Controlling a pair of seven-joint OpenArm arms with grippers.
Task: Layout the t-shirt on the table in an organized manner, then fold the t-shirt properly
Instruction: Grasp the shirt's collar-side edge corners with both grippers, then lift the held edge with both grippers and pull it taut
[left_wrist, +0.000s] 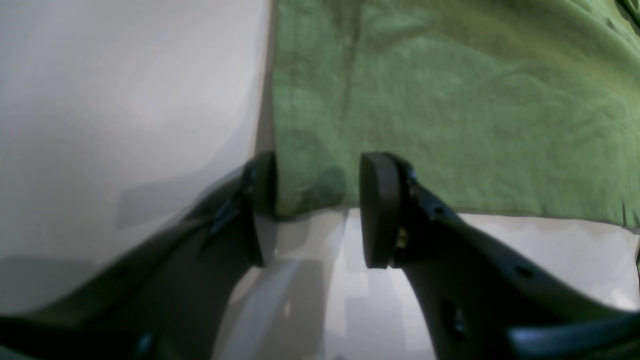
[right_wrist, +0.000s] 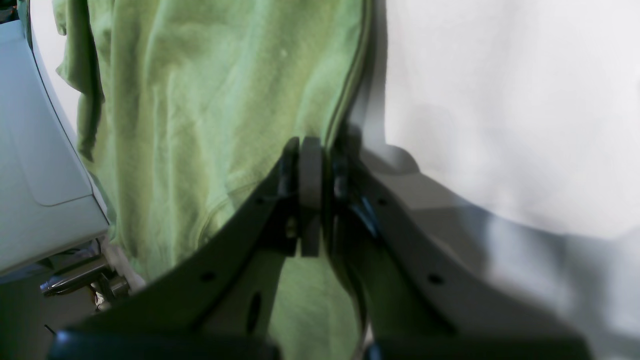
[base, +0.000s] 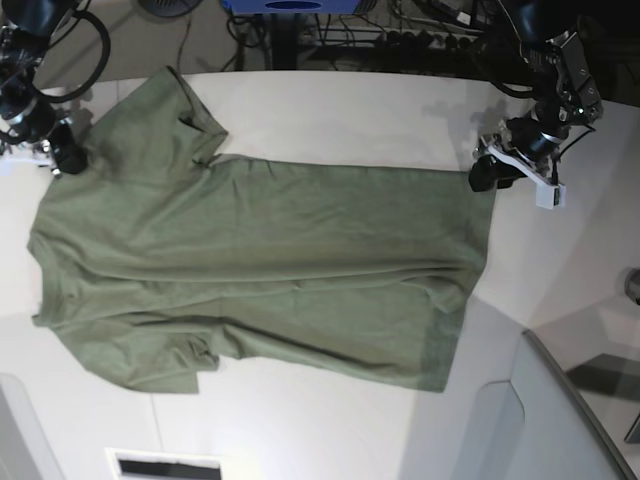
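Note:
The olive-green t-shirt lies spread flat across the white table, collar end toward the view's left and bottom hem toward the right. My left gripper sits at the far hem corner. In the left wrist view it stands open, with the corner of the t-shirt lying loose between the two pads on the table. My right gripper is at the shirt's opposite end. In the right wrist view it is shut, pads pressed together on the hemmed edge of the t-shirt.
A grey translucent panel stands at the front right, and one shows beside the shirt in the right wrist view. Cables and a blue object lie behind the table's back edge. A white slotted plate sits at the front edge.

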